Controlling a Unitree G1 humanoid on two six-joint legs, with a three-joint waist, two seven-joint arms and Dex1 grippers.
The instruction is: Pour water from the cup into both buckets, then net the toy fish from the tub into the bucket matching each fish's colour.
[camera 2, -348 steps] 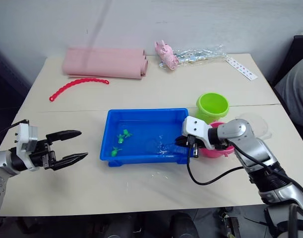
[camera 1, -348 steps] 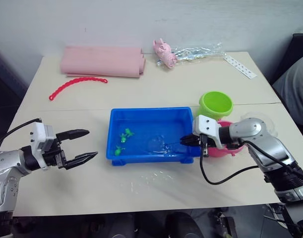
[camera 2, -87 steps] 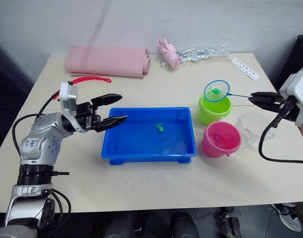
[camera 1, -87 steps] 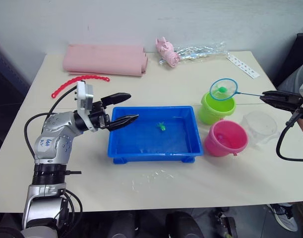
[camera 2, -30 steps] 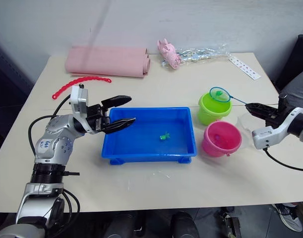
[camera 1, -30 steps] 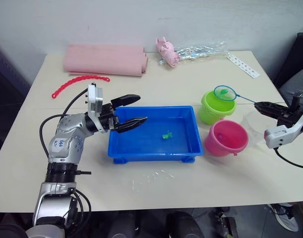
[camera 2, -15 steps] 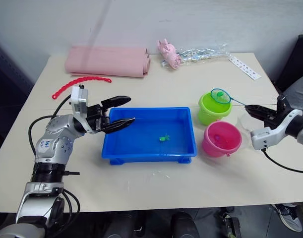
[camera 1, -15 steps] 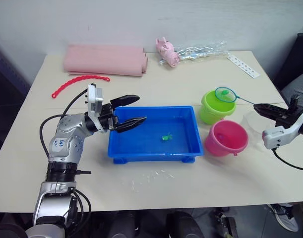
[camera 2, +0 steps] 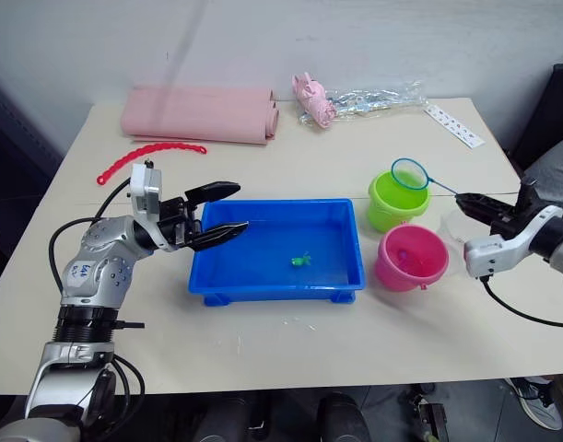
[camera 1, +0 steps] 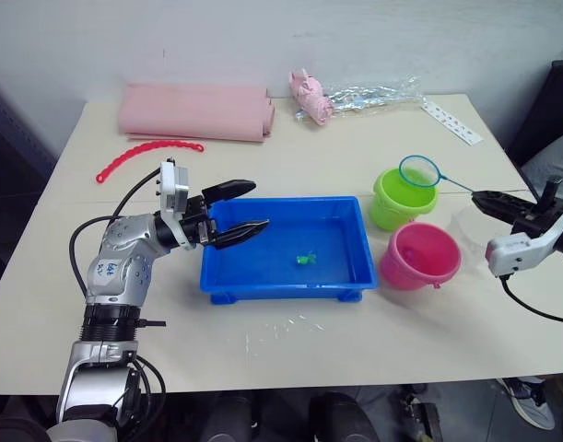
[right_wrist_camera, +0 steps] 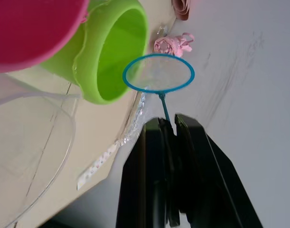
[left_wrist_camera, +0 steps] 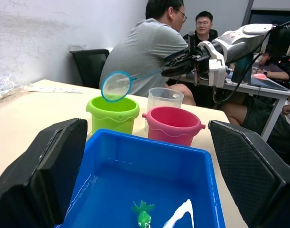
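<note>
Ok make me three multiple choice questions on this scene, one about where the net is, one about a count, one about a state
1. Where is the net's ring?
A. over the green bucket
B. in the tub
C. on the pink mat

2. How many fish lie in the tub?
A. three
B. one
C. none

3. The left gripper's fingers are:
A. shut on a fish
B. shut on the cup
C. open

Key: 1 A, the net hangs at the green bucket rim. 2 B, one green fish floats in the tub. 3 C, the left gripper is spread with nothing between.

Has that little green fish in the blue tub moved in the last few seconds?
Yes. The green fish has drifted a little toward the near wall of the blue tub.
</note>
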